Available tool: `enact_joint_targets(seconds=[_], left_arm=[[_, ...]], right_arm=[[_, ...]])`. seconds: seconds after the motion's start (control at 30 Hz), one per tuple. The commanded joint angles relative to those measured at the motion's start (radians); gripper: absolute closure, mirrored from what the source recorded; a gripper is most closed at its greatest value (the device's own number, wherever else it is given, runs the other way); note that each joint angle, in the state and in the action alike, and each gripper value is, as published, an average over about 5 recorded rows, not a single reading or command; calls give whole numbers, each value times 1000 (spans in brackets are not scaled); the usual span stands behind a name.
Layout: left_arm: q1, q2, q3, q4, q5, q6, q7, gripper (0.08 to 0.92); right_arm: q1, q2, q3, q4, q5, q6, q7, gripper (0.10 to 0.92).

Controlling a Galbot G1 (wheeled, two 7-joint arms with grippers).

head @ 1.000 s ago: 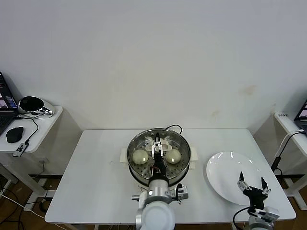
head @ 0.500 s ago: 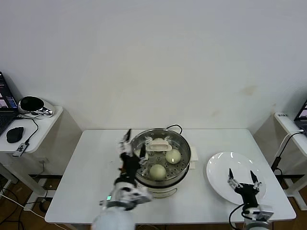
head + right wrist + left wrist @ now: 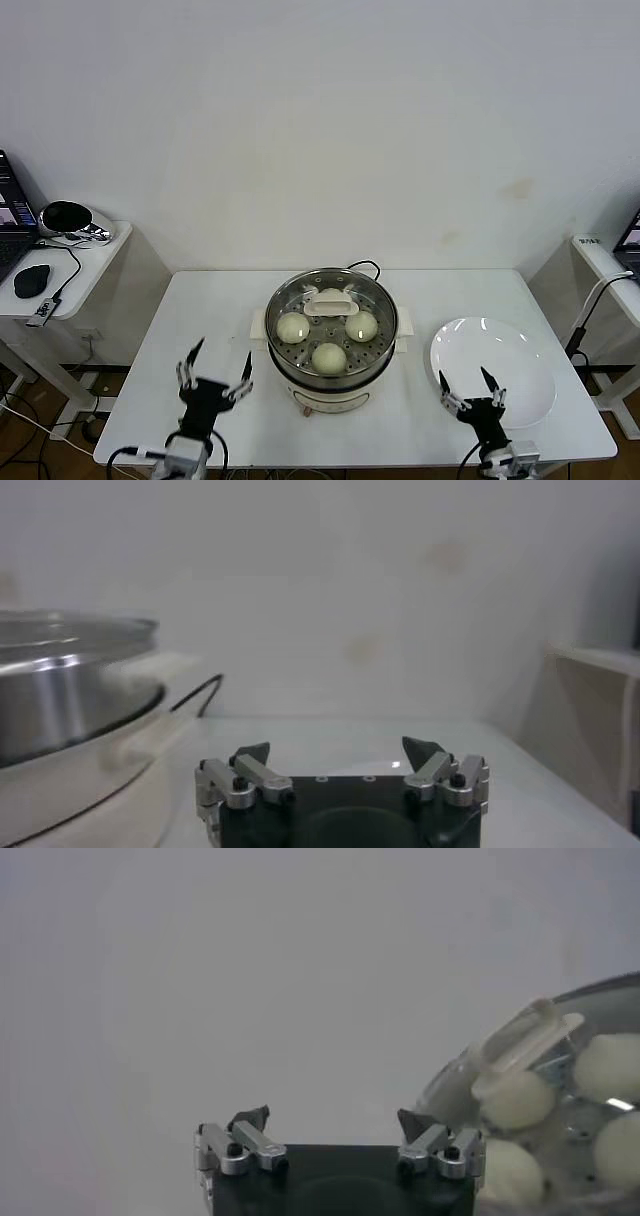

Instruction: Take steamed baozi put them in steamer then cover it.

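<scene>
The steamer [image 3: 331, 385] stands mid-table with the cover [image 3: 330, 302] resting on it, cream bar handle up. Through the glass four steamed baozi show: [image 3: 292, 327], [image 3: 362, 325], [image 3: 329, 357]. My left gripper [image 3: 213, 375] hovers open over the table's front left, well clear of the pot. In its wrist view the left gripper [image 3: 333, 1120] is empty, with the steamer [image 3: 450, 1083], the cover's handle [image 3: 525, 1038] and a baozi [image 3: 515, 1098] off to one side. My right gripper [image 3: 470, 392] is open and empty by the plate's near edge; its wrist view shows the right gripper [image 3: 337, 750] beside the steamer [image 3: 70, 690].
A flat white plate [image 3: 500, 360] lies at the table's right. The black cord [image 3: 368, 266] runs behind the pot. A side table [image 3: 85, 265] at the left carries a mouse [image 3: 30, 281] and a headset. Another narrow side table [image 3: 605, 262] stands at the right.
The left gripper left the cover's handle above the pot and drew back to the front left of the table. The right gripper shifted left and nearer the front edge.
</scene>
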Motion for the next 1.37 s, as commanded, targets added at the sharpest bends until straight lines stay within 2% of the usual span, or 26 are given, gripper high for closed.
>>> enact_joint_targets(seconds=[0.03, 0.7, 1.1, 1.37], left_arm=[[186, -27, -105, 42, -235, -50, -1, 177], [192, -24, -92, 45, -206, -42, -11, 177], [169, 5, -89, 51, -194, -30, -20, 177], [167, -1, -81, 50, -187, -31, -26, 177]], right_arm=[[-105, 7, -11, 89, 24, -101, -6, 203], [-139, 29, 56, 150, -50, -95, -62, 203], [-137, 58, 89, 136, -77, -86, -78, 203], [-141, 68, 92, 133, -89, -90, -85, 203]])
